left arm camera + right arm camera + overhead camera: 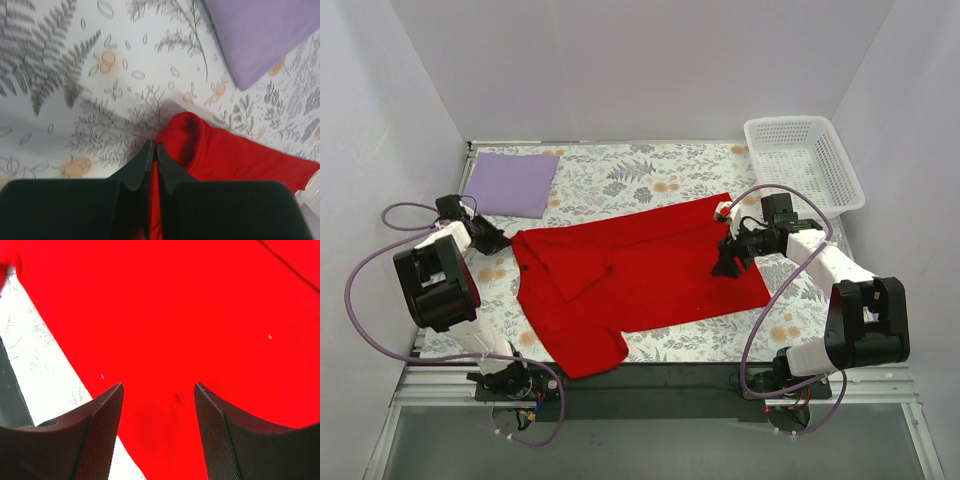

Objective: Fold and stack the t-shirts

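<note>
Red shirt (640, 275) lies spread mid-worktop (620, 175), one sleeve at the near edge. Left gripper (154, 147) is pinched on its left edge. Right gripper (157, 390) has its jaws apart over the right side (contact unclear). Lavender shirt (512, 183) lies folded flat, far-left corner.

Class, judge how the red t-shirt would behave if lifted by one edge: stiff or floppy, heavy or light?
Probably floppy: the red t-shirt lies creased, and its edge humps up at the shut left gripper. Likely light for its size, being thin, flat cloth. Pushed, it would probably wrinkle rather than slide whole, as the existing fold suggests.
</note>
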You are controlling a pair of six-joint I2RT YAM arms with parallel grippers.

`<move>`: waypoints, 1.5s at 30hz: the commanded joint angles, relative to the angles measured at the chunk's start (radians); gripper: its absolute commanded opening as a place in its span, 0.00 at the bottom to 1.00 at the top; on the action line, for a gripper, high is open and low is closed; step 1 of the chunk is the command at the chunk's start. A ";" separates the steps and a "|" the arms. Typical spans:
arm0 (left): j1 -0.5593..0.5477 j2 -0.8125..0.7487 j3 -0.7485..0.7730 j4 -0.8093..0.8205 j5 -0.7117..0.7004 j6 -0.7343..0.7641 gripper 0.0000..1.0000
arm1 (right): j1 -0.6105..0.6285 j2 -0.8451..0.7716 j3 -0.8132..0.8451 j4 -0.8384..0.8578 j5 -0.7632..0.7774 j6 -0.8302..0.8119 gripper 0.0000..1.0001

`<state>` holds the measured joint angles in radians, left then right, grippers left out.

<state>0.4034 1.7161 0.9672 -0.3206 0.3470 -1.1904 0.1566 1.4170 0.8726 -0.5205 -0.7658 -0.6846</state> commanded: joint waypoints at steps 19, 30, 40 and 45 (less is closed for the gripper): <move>0.000 -0.377 -0.050 0.005 -0.120 0.017 0.90 | -0.012 -0.021 -0.003 -0.064 -0.096 -0.139 0.66; -0.115 -0.512 -0.142 -0.021 0.280 0.041 0.83 | -0.014 -0.101 -0.040 -0.084 -0.219 -0.230 0.67; -0.322 -0.676 -0.251 -0.133 0.234 0.020 0.79 | -0.012 -0.191 -0.133 -0.095 -0.352 -0.411 0.71; -0.428 -0.745 -0.300 -0.204 0.195 -0.040 0.77 | -0.003 -0.182 -0.132 -0.101 -0.345 -0.428 0.72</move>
<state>0.0273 1.0111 0.6865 -0.4564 0.5674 -1.1889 0.1501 1.2411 0.7380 -0.6060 -1.0664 -1.0637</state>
